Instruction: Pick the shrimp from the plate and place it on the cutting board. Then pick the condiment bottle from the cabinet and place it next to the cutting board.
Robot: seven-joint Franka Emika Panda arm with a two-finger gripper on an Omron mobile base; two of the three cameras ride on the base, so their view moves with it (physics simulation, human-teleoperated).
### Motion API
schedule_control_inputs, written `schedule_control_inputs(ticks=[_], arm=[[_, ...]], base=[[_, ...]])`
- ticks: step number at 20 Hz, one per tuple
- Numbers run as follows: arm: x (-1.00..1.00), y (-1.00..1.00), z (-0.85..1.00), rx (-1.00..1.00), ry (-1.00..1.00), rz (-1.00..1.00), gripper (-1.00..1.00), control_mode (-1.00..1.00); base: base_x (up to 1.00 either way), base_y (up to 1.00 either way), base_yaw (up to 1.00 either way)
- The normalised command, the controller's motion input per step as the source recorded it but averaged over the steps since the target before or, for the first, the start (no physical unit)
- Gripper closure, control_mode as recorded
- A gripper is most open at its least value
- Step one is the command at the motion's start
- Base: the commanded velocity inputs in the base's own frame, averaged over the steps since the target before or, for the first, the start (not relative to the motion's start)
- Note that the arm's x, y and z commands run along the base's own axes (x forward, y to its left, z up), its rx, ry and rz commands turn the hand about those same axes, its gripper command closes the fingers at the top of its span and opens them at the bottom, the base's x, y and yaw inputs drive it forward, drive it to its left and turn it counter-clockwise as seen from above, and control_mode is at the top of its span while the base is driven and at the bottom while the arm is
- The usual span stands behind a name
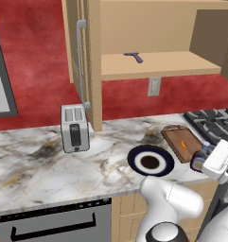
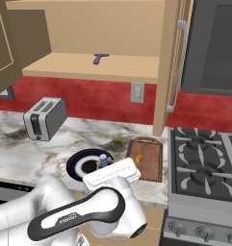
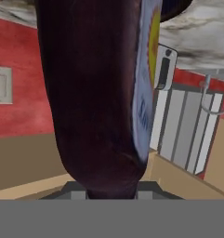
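Note:
My gripper (image 1: 204,159) is shut on the condiment bottle (image 1: 198,160), a dark brown bottle with a blue cap (image 2: 103,157). It hangs low over the counter's front, between the plate (image 1: 134,156) and the cutting board (image 1: 174,137). Up close, the bottle (image 3: 92,93) is huge between the fingers (image 3: 74,190), its yellow-and-white label (image 3: 148,69) on the right. The orange shrimp (image 1: 183,144) lies on the cutting board (image 2: 148,168), where it is a small sliver (image 2: 137,157). The navy-rimmed plate (image 2: 74,163) sits left of the board. The cabinet (image 1: 158,64) is open above.
A purple utensil (image 1: 134,57) lies on the cabinet shelf (image 2: 88,65). A toaster (image 1: 74,127) stands at the counter's left. The stove (image 2: 204,163) borders the board on the right. The open door's grey handle (image 2: 177,67) hangs above the toaster. A wall outlet (image 1: 154,86) is behind.

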Motion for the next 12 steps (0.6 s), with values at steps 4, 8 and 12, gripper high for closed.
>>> schedule_control_inputs(ticks=[4,8,12], arm=[[0.0,-0.14,-0.27,0.0,0.0,0.0,1.0,-1.0],[0.0,-0.1,-0.29,0.0,0.0,0.0,1.0,-1.0],[0.0,-0.08,-0.29,0.0,0.0,0.0,1.0,-1.0]], base=[[0.0,0.0,0.0],[0.0,0.0,0.0],[0.0,0.0,0.0]])
